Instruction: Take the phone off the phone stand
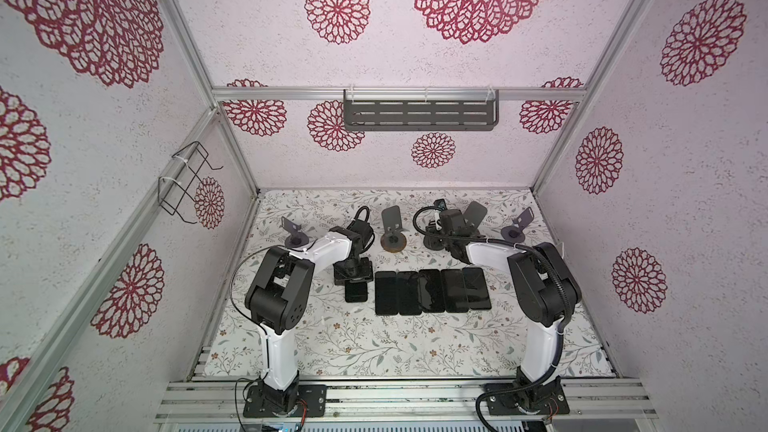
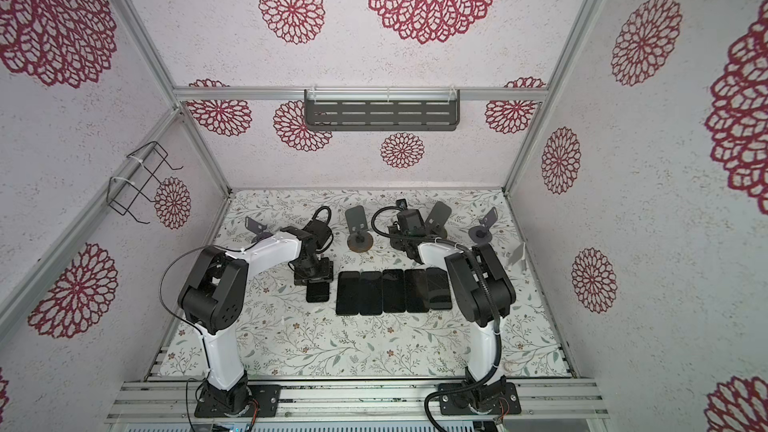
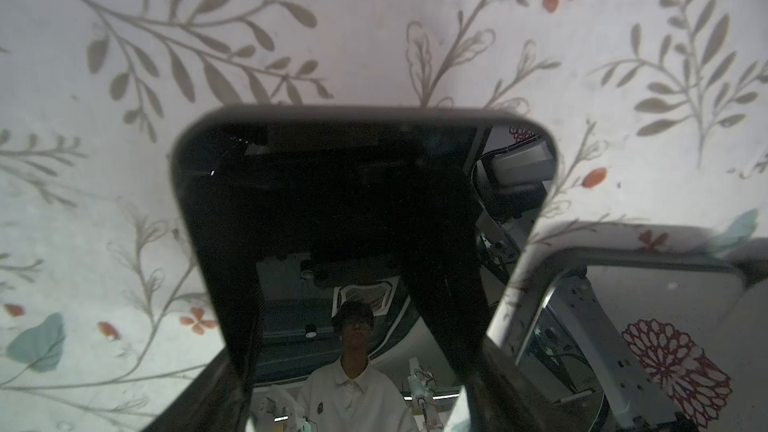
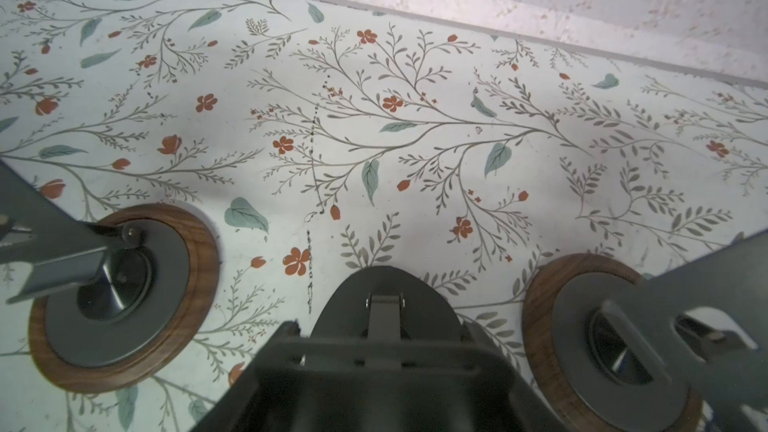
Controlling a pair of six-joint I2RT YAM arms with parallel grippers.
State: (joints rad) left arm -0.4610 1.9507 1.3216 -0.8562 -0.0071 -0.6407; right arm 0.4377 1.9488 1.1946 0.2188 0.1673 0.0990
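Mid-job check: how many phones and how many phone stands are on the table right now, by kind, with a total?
Phones: 6
Phone stands: 6, one hidden by the right arm in a top view
Total: 12

Left gripper points down, jaws wide, apparently clamped; right gripper reaches back, jaws hidden.

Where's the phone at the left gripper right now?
The phone is left of centre in both top views, at the left gripper, beside the phone row.
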